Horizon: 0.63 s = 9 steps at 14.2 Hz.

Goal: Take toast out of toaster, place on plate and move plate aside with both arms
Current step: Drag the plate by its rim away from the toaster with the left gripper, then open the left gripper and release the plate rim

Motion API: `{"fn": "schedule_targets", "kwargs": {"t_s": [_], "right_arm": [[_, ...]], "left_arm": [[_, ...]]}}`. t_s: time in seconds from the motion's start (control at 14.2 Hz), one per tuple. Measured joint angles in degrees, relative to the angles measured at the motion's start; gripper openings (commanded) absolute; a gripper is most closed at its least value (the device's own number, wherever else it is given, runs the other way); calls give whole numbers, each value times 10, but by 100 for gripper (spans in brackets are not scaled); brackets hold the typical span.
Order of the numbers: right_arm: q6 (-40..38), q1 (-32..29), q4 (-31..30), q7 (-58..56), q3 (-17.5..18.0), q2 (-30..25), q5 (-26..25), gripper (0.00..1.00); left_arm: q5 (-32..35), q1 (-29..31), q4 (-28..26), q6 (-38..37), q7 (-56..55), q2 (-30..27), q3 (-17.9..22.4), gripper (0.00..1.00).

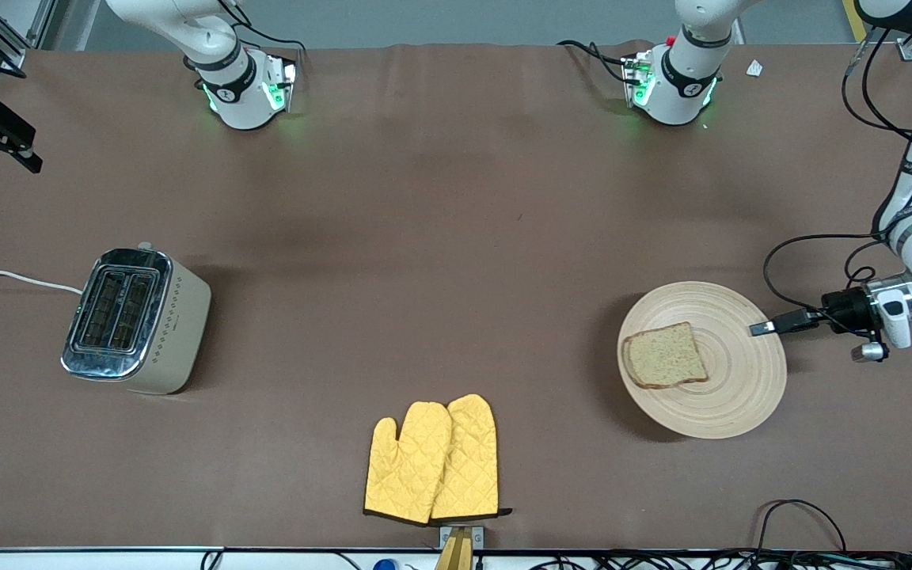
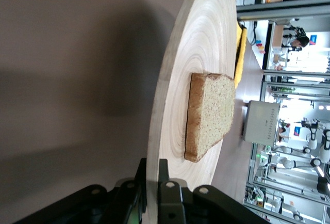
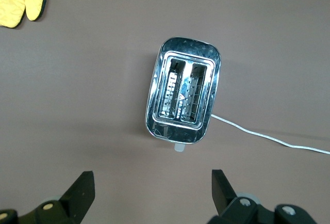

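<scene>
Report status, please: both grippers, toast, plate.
Left gripper shut on plate rim. Right gripper open, over toaster. Toast on plate. Nothing in the way.

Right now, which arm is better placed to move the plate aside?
Left. The left gripper is shut on the rim of the plate, with the toast on it. The right gripper hangs open above the toaster.

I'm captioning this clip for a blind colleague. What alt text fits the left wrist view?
The left gripper is shut on the rim of the round wooden plate, which carries one slice of toast. The brown table lies around it, and the toaster stands farther off.
</scene>
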Motion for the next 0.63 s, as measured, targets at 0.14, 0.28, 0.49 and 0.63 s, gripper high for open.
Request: {"fn": "schedule_targets", "kwargs": {"t_s": [0.14,0.28,0.49,0.63], "right_arm": [[0,2,0,0,0,0,0,100],[0,5,0,0,0,1,0,100],[3,-3,3,1,1,14,0,100],[7,-41,14,1,28,36,0,100]], "left_arm": [[15,17,7,0,0,12,0,0],[26,31,9,0,0,19,1,0],[38,46,10,0,0,30,1,0],[45,54,10,0,0,36,2,0]]}}
